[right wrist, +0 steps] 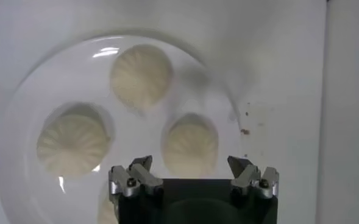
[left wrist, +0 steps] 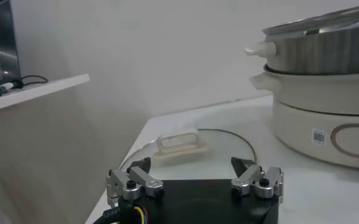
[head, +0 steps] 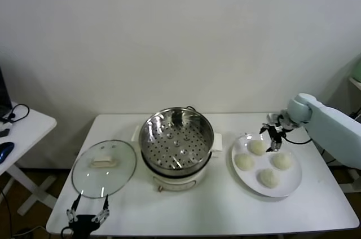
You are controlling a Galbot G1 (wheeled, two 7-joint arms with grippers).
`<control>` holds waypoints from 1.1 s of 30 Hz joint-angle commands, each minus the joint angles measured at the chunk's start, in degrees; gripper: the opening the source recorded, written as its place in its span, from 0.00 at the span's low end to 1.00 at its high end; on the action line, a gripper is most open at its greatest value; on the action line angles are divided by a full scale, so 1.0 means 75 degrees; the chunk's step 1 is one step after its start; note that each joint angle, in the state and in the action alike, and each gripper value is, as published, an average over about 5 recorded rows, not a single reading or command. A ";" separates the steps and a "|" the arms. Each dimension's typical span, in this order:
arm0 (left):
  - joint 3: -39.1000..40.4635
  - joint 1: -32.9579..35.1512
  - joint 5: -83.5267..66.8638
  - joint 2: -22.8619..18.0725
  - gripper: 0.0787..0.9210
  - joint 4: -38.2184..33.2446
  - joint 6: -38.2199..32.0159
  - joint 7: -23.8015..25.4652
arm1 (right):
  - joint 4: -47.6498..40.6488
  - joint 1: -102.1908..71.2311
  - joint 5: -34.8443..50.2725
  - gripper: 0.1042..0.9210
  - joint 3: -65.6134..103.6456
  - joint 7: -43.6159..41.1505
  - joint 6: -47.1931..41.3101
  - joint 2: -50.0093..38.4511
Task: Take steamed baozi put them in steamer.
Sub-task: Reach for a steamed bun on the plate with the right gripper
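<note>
Four steamed baozi (head: 268,177), small, round, smooth cream-white buns with faint pleats on top, sit apart from one another on a flat white plate (head: 239,172) at the right of a white table (head: 225,211). The steamer (head: 176,137), a round shiny steel basket with a perforated floor on a cream-white electric pot base, stands at the table's middle, just left of the plate, and holds no buns. A round glass lid (head: 104,168) lies flat to the steamer's left. The right gripper (head: 274,136) hangs over the plate's far edge, pointing down at the farthest bun, jaws spread wide and holding nothing. The left gripper (head: 87,213) waits low at the table's near left edge, just near of the lid, jaws also wide.
</note>
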 commanded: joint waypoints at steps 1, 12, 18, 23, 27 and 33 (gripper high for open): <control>-0.0024 0.0001 0.0051 -0.0002 0.88 0.0016 0.0011 0.0007 | -0.0534 -0.0268 -0.0517 0.88 0.0269 0.0082 -0.0031 0.0424; -0.0018 -0.0004 0.0129 0.0005 0.88 0.0043 0.0019 0.0024 | -0.0885 -0.0530 -0.0478 0.88 0.0843 0.0271 -0.0171 0.0666; -0.0028 -0.0013 0.0146 0.0008 0.88 0.0055 0.0023 0.0025 | -0.0881 -0.0625 -0.0504 0.88 0.0897 0.0282 -0.0269 0.0699; -0.0044 -0.0025 0.0145 0.0012 0.88 0.0055 0.0042 0.0032 | -0.0836 -0.0610 -0.0592 0.88 0.0885 0.0287 -0.0368 0.0677; -0.0032 -0.0049 0.0148 0.0011 0.88 0.0071 0.0054 0.0036 | -0.0829 -0.0641 -0.0621 0.87 0.0904 0.0262 -0.0418 0.0702; 0.0003 -0.0062 0.0185 0.0011 0.88 0.0108 0.0059 0.0040 | -0.0895 -0.0638 -0.0668 0.79 0.0913 0.0250 -0.0451 0.0748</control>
